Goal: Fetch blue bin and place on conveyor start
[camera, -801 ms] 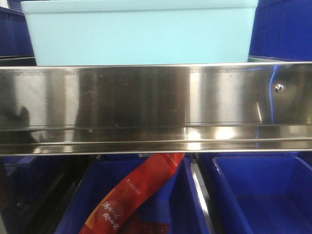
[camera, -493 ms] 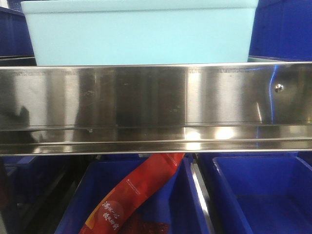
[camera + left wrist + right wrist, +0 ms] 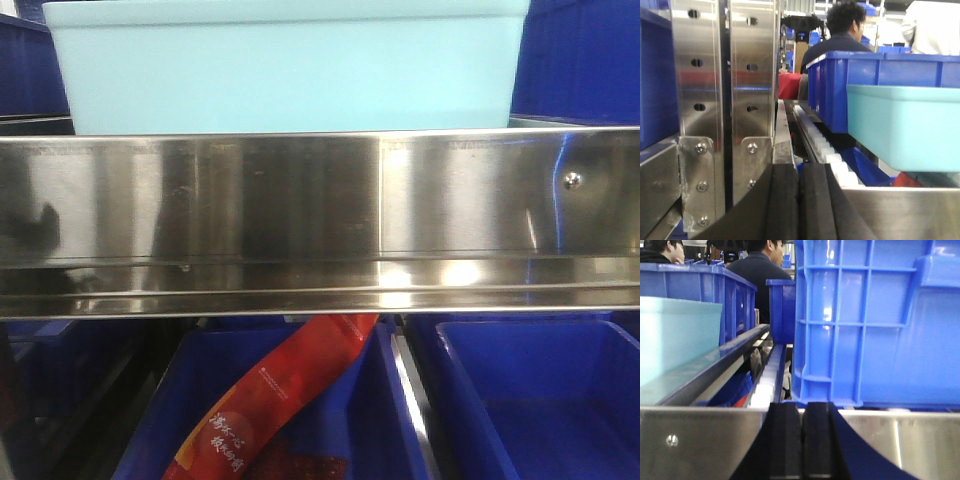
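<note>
**Position of the bin.** The pale aqua-blue smooth plastic rectangular bin [image 3: 290, 65] stands upright on the upper shelf, opening upward, directly behind the polished stainless-steel shelf rail [image 3: 320, 200]. Its long axis runs left to right, parallel to the rail. One long plain wall faces the front camera. The rail hides its base.

**Writing.** The bin carries no visible label. On the lower level, a red plastic packet [image 3: 280, 400] lies slanted in a dark royal-blue crate [image 3: 200, 420]. It bears white Chinese characters and a small line of print, both too blurred to read.

**Per view.**
- Front view: shows the full length of the bin. No hand is in view.
- Left wrist view: the bin appears at the right, its long wall cut off by the frame. Behind it is a royal-blue ribbed crate [image 3: 865, 85]; to its left are a row of white rollers [image 3: 825, 145] and perforated steel uprights [image 3: 697, 75]. A dark-haired person [image 3: 842, 30] sits beyond.
- Right wrist view: the bin appears at the left edge. A large ribbed blue crate [image 3: 870, 325] fills the right.

**Hands.** The left hand [image 3: 799, 205] has its black pads pressed together, holding nothing. The right hand [image 3: 801, 445] is likewise closed and holds nothing. Both sit at rail level, clear of the bin.
</note>
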`<state>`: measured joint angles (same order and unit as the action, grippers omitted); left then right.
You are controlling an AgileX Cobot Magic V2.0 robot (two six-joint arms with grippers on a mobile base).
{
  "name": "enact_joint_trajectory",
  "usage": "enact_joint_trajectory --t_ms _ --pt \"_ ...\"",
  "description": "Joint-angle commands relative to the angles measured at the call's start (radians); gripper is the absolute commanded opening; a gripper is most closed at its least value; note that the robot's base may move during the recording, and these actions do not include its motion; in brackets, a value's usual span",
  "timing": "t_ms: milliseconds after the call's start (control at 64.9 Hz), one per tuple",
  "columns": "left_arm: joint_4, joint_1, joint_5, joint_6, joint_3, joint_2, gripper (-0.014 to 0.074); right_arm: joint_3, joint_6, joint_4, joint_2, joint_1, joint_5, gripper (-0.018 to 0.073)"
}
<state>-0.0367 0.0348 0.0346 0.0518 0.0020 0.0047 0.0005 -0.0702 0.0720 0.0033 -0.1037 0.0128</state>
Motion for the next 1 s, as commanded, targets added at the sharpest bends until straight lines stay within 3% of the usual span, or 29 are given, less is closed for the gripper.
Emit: enact_joint_trajectory --t_ms 0,123,431,693,770,986 --pt "0.004 -0.001 0.028 -0.002 -0.002 -0.005 -0.0111 0.000 -0.001 0.002 -0.003 -0.004 -0.092 -0.0165" --pt "0.006 0.006 -0.035 -0.002 -0.043 -0.002 -0.0111 -0.029 0.001 0.002 -0.003 0.000 -0.117 -0.0165" --pt "0.009 0.007 -0.188 -0.002 -0.348 0.219 -0.0111 -0.302 0.001 0.002 0.039 0.000 0.168 -0.0165" --pt "0.009 0.007 -0.477 -0.002 -0.657 0.535 -0.0111 -0.496 0.001 0.002 0.247 0.000 0.288 -0.0165" --pt "0.018 0.007 -0.487 -0.002 -0.707 0.609 -0.0111 -0.575 0.001 0.002 0.337 0.000 0.315 -0.0165" --pt "0.146 0.007 -0.469 0.000 -0.763 0.709 -0.0111 -0.716 0.001 0.010 0.503 0.000 0.324 -0.0165"
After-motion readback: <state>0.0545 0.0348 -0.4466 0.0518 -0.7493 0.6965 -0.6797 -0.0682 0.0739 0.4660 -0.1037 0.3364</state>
